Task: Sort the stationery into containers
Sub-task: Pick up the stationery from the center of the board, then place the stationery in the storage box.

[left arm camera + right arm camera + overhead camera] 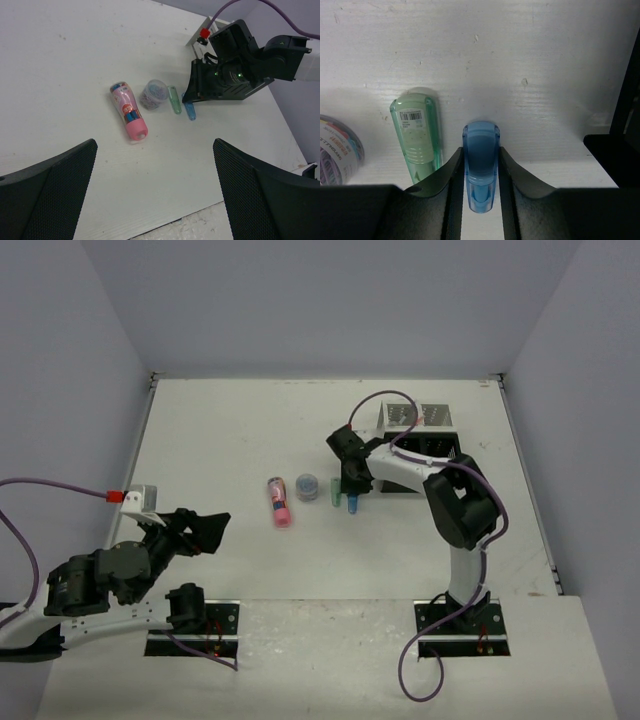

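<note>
Blue marker [481,165]: lies flat on the white bench [220,440], right of centre, as the rightmost of a short row of four items.
Right jaws: lowered over the blue marker, with one finger [452,175] set against each long side. They are clamped on it while it rests on the bench.
Green marker [417,132]: laid flat just beside the blue marker on its left and roughly parallel to it. A small printed barcode label is seen on its body. Whether the nearer finger touches it cannot be told.
Pot [154,94]: a small round clear pot, standing upright just left of the green marker. Mixed colours are seen through its wall.
Pink marker [129,110]: a stubby pink marker with a printed label, laid flat near the pot on its left but apart from it.
Silver mesh box [405,418]: placed towards the far right of the bench, beyond the row of items.
Black mesh box [437,448]: set just in front of the silver one and partly hidden by the right arm [460,510]. The contents of both boxes cannot be made out.
Left jaws: spread wide apart with nothing between them, held above the near left of the bench, well apart from the items.
Left arm [100,580]: folded low at the near left corner.
</note>
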Available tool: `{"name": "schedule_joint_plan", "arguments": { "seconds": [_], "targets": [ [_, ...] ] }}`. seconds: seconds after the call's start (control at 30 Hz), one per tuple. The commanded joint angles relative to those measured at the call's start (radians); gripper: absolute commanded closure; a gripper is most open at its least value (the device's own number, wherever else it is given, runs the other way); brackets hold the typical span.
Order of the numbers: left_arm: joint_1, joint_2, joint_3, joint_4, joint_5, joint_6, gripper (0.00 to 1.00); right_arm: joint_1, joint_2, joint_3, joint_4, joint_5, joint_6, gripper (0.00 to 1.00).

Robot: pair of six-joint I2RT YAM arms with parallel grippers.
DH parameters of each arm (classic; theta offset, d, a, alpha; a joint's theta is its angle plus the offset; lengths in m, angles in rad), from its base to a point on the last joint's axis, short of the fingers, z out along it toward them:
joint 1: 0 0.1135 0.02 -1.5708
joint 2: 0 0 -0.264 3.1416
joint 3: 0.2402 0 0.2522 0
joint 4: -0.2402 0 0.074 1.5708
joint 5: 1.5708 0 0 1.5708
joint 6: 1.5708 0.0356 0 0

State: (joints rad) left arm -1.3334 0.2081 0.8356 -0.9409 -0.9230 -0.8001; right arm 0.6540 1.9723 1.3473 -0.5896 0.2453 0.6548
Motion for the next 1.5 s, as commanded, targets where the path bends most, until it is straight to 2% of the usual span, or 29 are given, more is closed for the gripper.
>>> {"name": "schedule_joint_plan", "arguments": {
  "seconds": [0.0,0.17,0.33,0.53,0.67,0.8,1.0,1.23,1.33,1.47],
  "targets": [
    [-0.013,-0.059,0.014,0.03,-0.02,0.003,0.0,-0.001,-0.123,-0.023,0.01,-0.019,-0.007,0.87],
    [-0.012,-0.059,0.013,0.03,-0.019,0.004,0.0,-0.001,-0.34,-0.003,-0.025,0.015,-0.05,0.89],
    [-0.013,-0.058,0.013,0.028,-0.022,0.002,0.0,-0.054,-0.443,0.093,-0.066,0.138,-0.123,0.89],
    [-0.013,-0.062,0.013,0.027,-0.023,0.001,0.0,-0.269,-0.502,0.195,0.001,0.244,-0.172,0.88],
    [-0.013,-0.073,0.013,0.027,-0.023,-0.001,0.0,-0.402,-0.401,0.291,0.037,0.293,-0.201,0.88],
    [-0.014,-0.088,0.013,0.026,-0.026,-0.003,0.0,-0.469,-0.271,0.362,0.042,0.299,-0.2,0.87],
    [-0.015,-0.098,0.014,0.022,-0.027,-0.006,0.0,-0.518,-0.065,0.494,0.031,0.324,-0.215,0.86],
    [-0.016,-0.084,0.014,0.022,-0.026,-0.005,0.0,-0.527,-0.022,0.465,0.048,0.296,-0.196,0.8],
    [-0.016,-0.081,0.014,0.022,-0.025,-0.005,0.0,-0.525,-0.027,0.442,0.067,0.28,-0.192,0.74],
    [-0.017,-0.088,0.014,0.023,-0.025,-0.005,0.0,-0.524,-0.039,0.436,0.046,0.277,-0.172,0.58]
  ]
}}
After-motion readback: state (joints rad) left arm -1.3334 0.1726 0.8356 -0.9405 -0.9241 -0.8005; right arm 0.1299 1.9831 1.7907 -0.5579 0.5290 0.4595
